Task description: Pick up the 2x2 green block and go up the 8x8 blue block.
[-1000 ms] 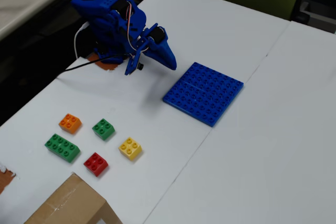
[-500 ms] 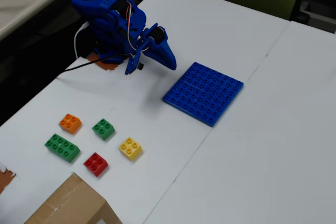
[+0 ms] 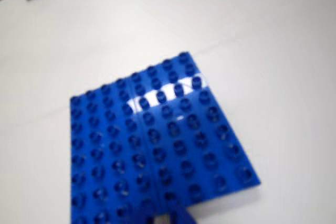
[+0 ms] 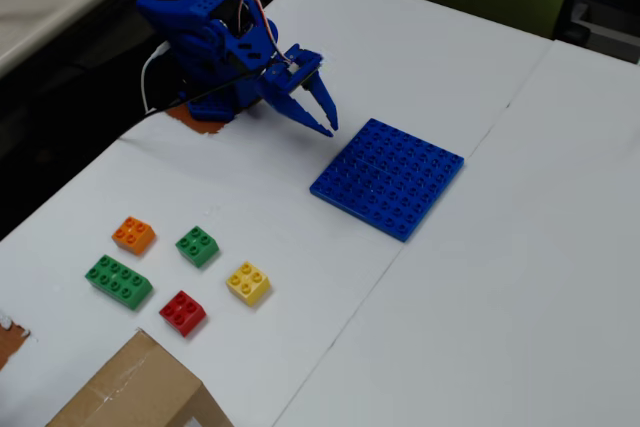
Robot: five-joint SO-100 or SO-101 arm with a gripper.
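Observation:
The 2x2 green block [image 4: 198, 245] sits on the white table at the lower left of the fixed view, among other small bricks, with nothing touching it. The 8x8 blue block [image 4: 388, 177] lies flat right of centre; in the wrist view the 8x8 blue block [image 3: 157, 145] fills the lower middle, blurred. My blue gripper [image 4: 330, 128] hangs just left of the plate's back corner, well away from the green block. Its fingertips meet and hold nothing. Only the gripper's tip [image 3: 170, 217] shows at the bottom edge of the wrist view.
Around the green block lie an orange brick [image 4: 133, 234], a long green brick [image 4: 119, 281], a red brick [image 4: 183, 312] and a yellow brick [image 4: 248, 282]. A cardboard box [image 4: 135, 387] stands at the bottom left. The arm's base [image 4: 205, 47] is at the table's back-left edge.
The arm has unfolded from its tucked pose. The gripper has swung out and now points down-right at the blue plate. No brick has moved.

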